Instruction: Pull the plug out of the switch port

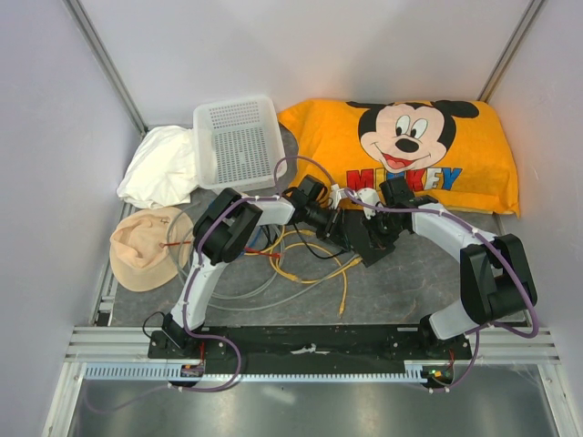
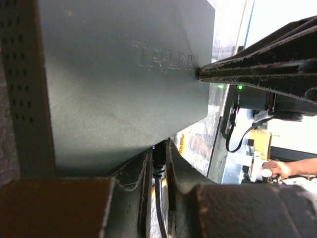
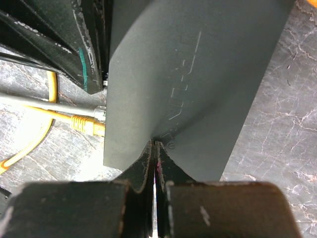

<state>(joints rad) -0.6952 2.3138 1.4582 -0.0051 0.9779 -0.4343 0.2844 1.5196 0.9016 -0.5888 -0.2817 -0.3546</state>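
The switch (image 2: pixel 124 84) is a flat black box with raised lettering, lying mid-table between both arms (image 1: pixel 372 246). A black plug (image 2: pixel 159 161) sits in a port in its near edge, its cable running down between my left fingers. My left gripper (image 2: pixel 159 148) is shut on this plug, right at the box edge (image 1: pixel 339 223). My right gripper (image 3: pixel 156 145) is shut, its tips pressed on the box's top face by the lettering (image 2: pixel 200 72). A yellow plug (image 3: pixel 85 124) and a grey plug (image 3: pixel 99 113) sit in the same edge of the box (image 3: pixel 198 74).
Yellow and grey cables (image 1: pixel 314 269) lie looped on the mat to the left of the box. A white basket (image 1: pixel 239 141), a white cloth (image 1: pixel 159 164) and a tan hat (image 1: pixel 146 246) are at the left. A yellow Mickey pillow (image 1: pixel 410 150) lies behind.
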